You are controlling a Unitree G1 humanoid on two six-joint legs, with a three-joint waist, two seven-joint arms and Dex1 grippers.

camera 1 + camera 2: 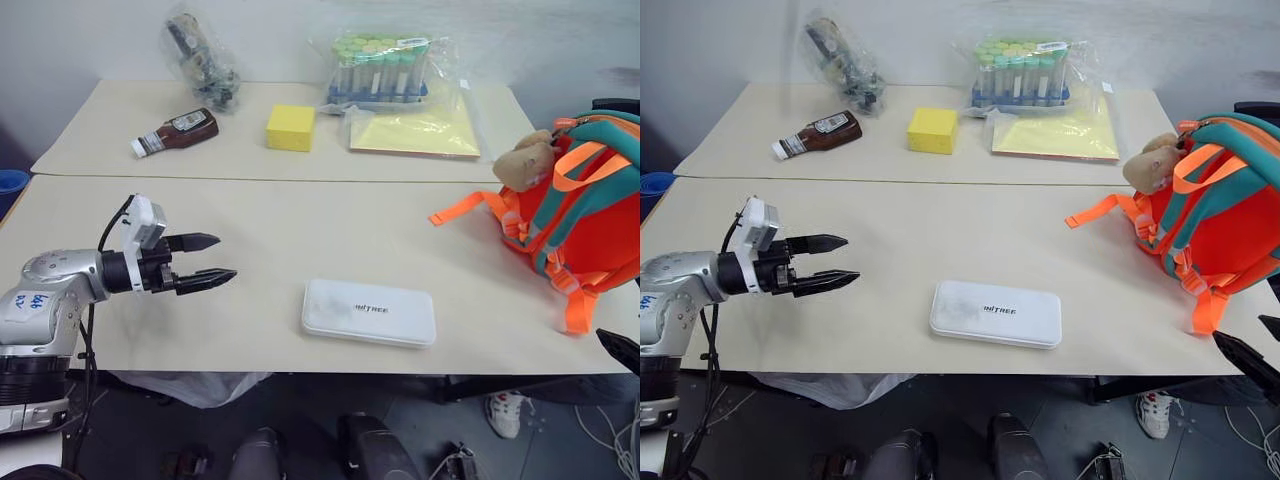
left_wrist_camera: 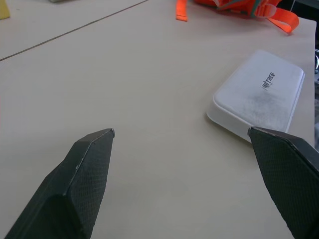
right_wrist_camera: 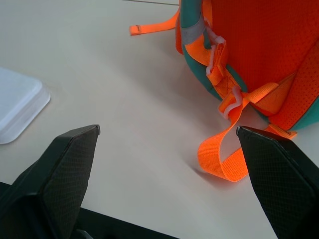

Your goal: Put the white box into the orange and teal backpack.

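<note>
Near the front edge of the desk [image 1: 300, 215], roughly centre, the white box [image 1: 369, 313] lies flat, lettering up, nothing touching it. Long axis runs side to side across the robot's front, slightly skewed, so its short ends face the two arms.

Left hand [image 1: 203, 261] hovers above the desk off the box's left end, well apart from it, fingers spread wide and empty, pointing about level toward the box. From the left wrist view the box [image 2: 259, 93] sits ahead and off to one side of the fingers' line, not between them.

Orange and teal backpack [image 1: 585, 215] stands at the right edge of the desk, plush toy [image 1: 527, 160] on its upper side, an orange strap [image 1: 465, 208] trailing toward centre. It's clear of the box's right end, with a gap of bare desk between.

Right hand [image 3: 167, 144] is low by the backpack's base, fingers also wide and empty, a strap loop [image 3: 219, 157] just ahead; the box corner [image 3: 20, 109] shows off to its side.

Judgement: left hand is lined up along the box's long axis, right hand is nearer the backpack. A grip across the short width needs the left wrist turned or the approach shifted. I can't tell whether the backpack's opening is unzipped.
</note>
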